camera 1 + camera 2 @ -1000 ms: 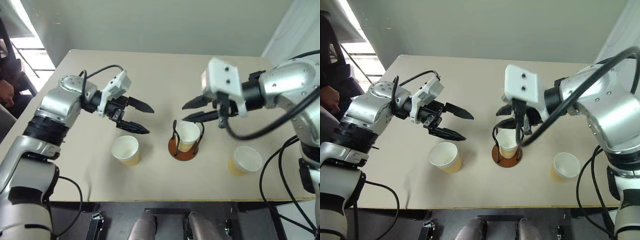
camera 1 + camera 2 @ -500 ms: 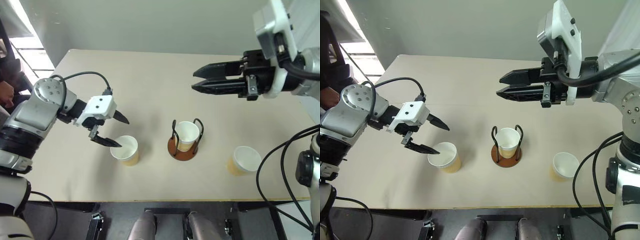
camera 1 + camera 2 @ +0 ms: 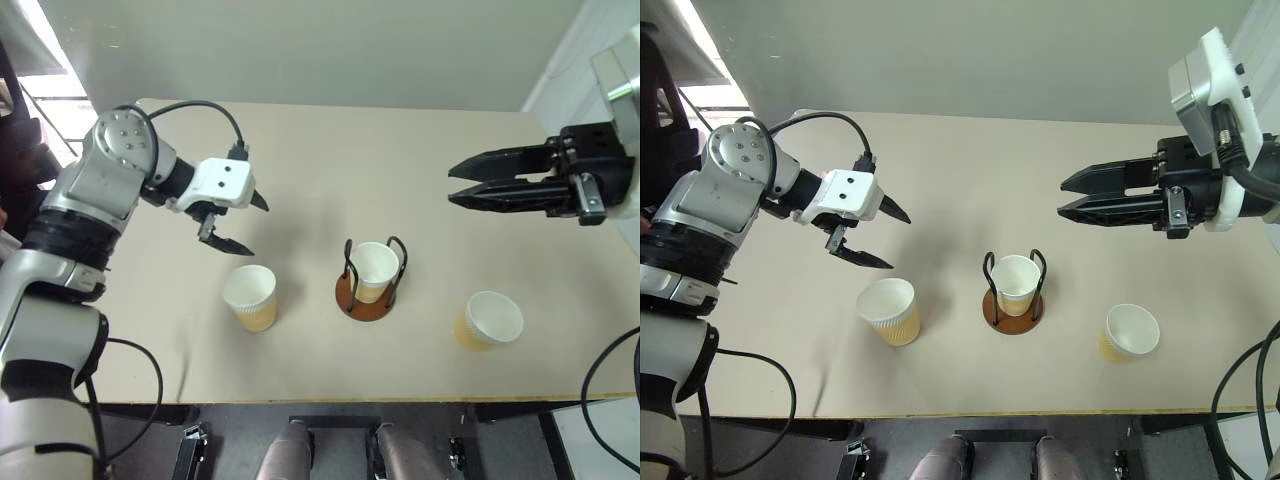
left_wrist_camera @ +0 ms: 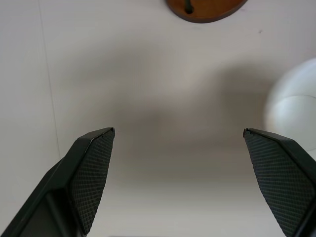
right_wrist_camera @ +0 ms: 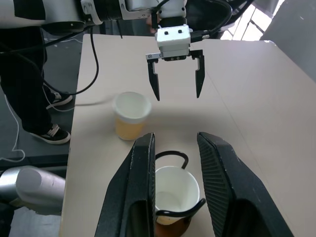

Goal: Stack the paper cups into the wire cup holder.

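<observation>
1. While the left gripper (image 3: 872, 233) is hovering just above and beside the nearest of the paper cups (image 3: 889, 311), its fingers (image 3: 862, 260) are standing spread wide and holding nothing.
2. The right gripper (image 3: 1078, 196) is hanging high over the counter (image 3: 960, 160), fingers narrowly parted and empty.
3. One cup (image 3: 1016, 282) is sitting in the wire cup holder (image 3: 1013, 290); another (image 3: 1129, 332) is waiting on the right.
4. Descending off-centre is risking a fingertip catching the rim and tipping the light cup; squeezing hard could be crushing it.
</observation>
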Controlling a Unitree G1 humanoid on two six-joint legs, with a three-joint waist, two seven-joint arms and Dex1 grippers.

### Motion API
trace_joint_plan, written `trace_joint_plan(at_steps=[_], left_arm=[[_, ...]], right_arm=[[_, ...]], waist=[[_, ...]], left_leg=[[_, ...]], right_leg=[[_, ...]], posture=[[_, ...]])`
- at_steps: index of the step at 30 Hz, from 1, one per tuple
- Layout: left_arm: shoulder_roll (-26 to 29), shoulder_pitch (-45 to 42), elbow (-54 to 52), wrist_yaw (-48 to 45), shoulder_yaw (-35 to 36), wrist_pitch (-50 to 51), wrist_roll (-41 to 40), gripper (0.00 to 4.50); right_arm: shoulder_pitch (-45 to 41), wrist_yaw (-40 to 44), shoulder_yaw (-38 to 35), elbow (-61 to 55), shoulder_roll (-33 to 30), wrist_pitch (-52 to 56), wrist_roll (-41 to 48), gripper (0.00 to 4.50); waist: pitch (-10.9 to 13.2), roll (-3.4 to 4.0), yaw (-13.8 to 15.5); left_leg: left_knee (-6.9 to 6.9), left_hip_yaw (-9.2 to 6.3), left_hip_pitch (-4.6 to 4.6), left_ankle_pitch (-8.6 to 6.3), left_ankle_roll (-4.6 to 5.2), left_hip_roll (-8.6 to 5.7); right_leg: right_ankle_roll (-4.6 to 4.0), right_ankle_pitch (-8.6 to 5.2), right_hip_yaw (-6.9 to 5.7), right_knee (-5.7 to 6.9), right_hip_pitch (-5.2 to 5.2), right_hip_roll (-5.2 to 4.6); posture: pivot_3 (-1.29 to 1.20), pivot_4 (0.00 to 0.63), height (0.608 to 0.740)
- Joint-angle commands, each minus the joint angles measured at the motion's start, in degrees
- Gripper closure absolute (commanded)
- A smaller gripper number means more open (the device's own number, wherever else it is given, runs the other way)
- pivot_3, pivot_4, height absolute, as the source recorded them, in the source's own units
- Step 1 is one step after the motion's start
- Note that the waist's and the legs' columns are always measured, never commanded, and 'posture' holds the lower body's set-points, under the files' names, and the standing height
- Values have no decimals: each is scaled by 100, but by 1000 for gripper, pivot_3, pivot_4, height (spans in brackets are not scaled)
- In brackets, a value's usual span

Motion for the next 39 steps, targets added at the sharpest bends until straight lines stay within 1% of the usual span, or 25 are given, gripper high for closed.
trace_joint_plan(at_steps=[1,6,10,13,15,18,22,25,30,39], left_arm=[[-2,-202,-159,-189,86,133,-72,0],[294,-320,-523,-189,-273,403,-406,0],[434,-635,-399,-189,-581,376,-386,0],[631,-771,-648,-189,-824,695,-781,0],[851,-768,-942,-189,-1066,865,-1104,0],[1107,-625,-1212,-189,-1371,897,-1325,0],[1257,-412,-1548,-189,-1563,1039,-1626,0],[1262,-287,-1498,-189,-1661,900,-1524,0],[1102,-176,-1245,-189,-1643,709,-1310,0],[647,125,-1150,-189,-1466,721,-1070,0]], right_arm=[[18,106,-247,106,-353,-63,138,3238],[-46,274,-167,320,-710,-65,235,3238],[-118,397,-56,493,-900,-143,182,3238],[-138,481,7,544,-1005,-161,179,3238],[-169,516,41,581,-1038,-171,176,3238],[-249,525,127,622,-1041,-169,181,3238],[-254,576,192,603,-1017,-178,215,3238],[-193,674,159,529,-953,-281,281,3238],[-31,728,100,419,-877,-443,338,3238],[8,719,206,306,-699,-570,377,3238]], waist=[[0,0,1],[0,0,-2],[0,0,-2],[0,0,3],[0,1,-2],[1,2,-4],[1,2,6],[1,2,11],[1,2,11],[0,2,12]], left_leg=[[0,-1,-5,0,0,0],[8,0,-34,2,-3,1],[15,0,-36,-1,1,0],[23,-1,-37,-2,5,0],[27,0,-38,-3,6,0],[31,1,-38,-4,8,0],[38,-1,-38,-3,8,0],[46,-1,-39,-3,8,0],[59,-1,-39,-3,9,0],[79,-1,-40,-4,11,-2]], right_leg=[[2,1,-1,-1,-3,0],[10,5,0,-4,-30,1],[15,7,2,-4,-30,0],[17,8,2,-2,-28,0],[19,10,2,-2,-29,0],[19,10,3,-1,-28,0],[19,10,3,6,-28,0],[21,11,1,7,-26,0],[22,12,1,10,-22,1],[28,23,0,13,-14,1]], posture=[[0,150,740],[0,150,740],[0,150,740],[0,150,740],[0,150,740],[0,150,740],[0,150,740],[0,150,740],[0,150,740],[0,150,740]])
